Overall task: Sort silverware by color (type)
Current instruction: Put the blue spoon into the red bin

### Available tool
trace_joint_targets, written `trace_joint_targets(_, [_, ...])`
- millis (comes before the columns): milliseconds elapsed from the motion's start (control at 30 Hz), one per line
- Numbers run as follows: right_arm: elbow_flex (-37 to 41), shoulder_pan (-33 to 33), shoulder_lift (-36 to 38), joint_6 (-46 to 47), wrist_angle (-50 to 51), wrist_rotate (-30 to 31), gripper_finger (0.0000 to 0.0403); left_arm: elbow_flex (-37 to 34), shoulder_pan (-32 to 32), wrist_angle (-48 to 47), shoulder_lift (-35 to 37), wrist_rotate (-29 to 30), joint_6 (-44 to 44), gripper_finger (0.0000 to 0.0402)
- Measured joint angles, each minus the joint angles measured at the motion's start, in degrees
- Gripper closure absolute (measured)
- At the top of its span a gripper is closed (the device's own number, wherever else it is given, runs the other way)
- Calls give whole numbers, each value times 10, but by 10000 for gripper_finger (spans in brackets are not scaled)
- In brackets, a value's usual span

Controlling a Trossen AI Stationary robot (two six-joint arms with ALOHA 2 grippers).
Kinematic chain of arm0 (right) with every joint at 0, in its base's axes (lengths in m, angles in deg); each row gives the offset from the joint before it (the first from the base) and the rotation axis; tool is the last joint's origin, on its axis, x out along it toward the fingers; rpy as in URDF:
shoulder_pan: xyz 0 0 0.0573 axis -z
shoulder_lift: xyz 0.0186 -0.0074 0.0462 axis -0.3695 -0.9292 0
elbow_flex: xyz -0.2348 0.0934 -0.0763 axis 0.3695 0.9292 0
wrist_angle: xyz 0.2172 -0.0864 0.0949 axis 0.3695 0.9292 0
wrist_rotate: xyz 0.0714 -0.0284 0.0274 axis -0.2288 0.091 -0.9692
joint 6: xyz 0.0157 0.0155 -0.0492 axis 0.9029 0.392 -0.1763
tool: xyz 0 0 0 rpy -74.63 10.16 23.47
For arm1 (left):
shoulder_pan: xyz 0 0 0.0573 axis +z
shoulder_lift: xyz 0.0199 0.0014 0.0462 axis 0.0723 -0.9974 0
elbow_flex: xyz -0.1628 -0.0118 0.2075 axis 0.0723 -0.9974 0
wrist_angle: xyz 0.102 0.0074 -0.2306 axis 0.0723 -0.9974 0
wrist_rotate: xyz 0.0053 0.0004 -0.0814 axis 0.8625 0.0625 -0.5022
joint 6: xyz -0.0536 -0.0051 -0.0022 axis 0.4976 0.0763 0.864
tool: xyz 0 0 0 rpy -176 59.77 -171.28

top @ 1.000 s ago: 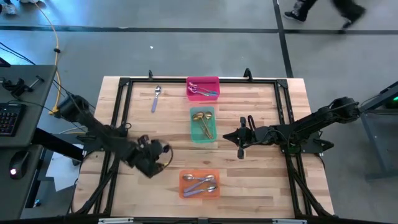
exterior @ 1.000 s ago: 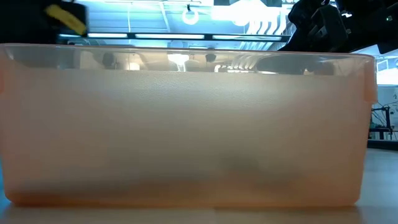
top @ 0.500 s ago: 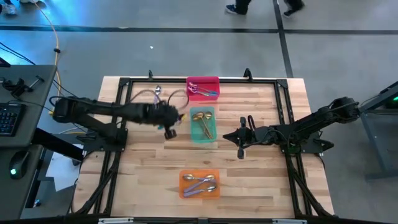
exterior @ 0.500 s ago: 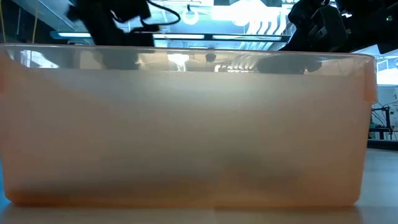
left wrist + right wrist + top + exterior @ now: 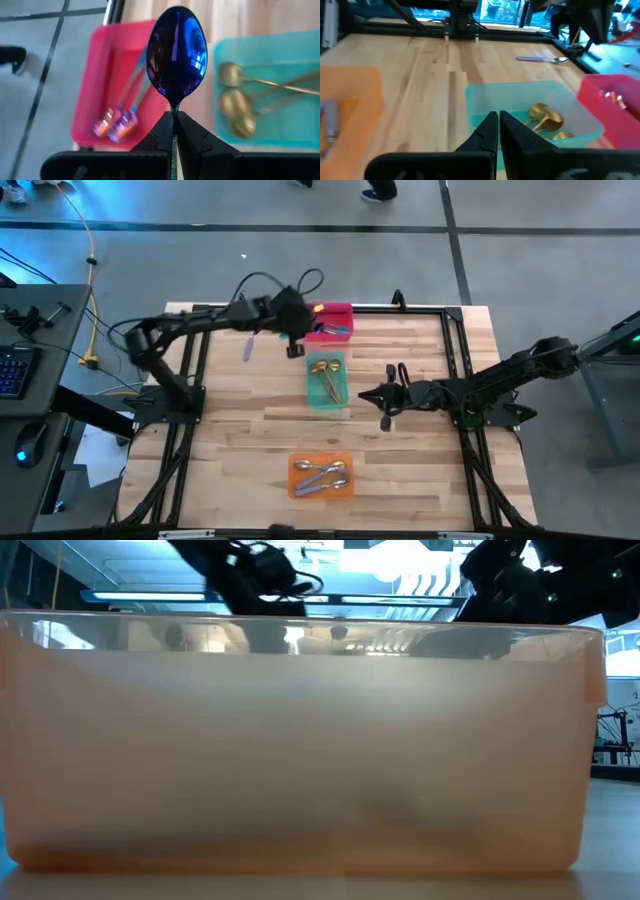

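Wooden table [image 5: 240, 440] in front of you carries three bins in a row: pink bin [image 5: 327, 321], green bin [image 5: 326, 380] with gold spoons [image 5: 328, 376], orange bin [image 5: 320, 477] with silver spoons [image 5: 322, 477]. Your left gripper [image 5: 294, 343] hangs beside the pink bin — fingers closed on an iridescent purple spoon [image 5: 176, 50]. Your right gripper [image 5: 385, 408] waits near the green bin, closed and holding nothing. One lavender-handled spoon [image 5: 250, 338] lies alone on the table.

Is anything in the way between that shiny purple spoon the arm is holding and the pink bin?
Nothing visible blocks it. The left gripper holds the purple spoon right beside the pink bin, which is open on top and holds only a few similar spoons. The green bin with gold spoons sits next to it, off to one side.
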Motion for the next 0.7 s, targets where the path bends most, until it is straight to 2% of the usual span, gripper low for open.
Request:
trace_joint_targets(300, [0, 63, 0, -57, -9, 0, 402, 199, 42, -57, -164, -34, -110, 401])
trace_joint_targets(433, [0, 96, 0, -55, -9, -10, 402, 272, 50, -58, -221, -43, -128, 401])
trace_joint_targets(700, [0, 120, 0, -57, -5, -13, 402, 338, 62, -57, -299, -54, -153, 401])
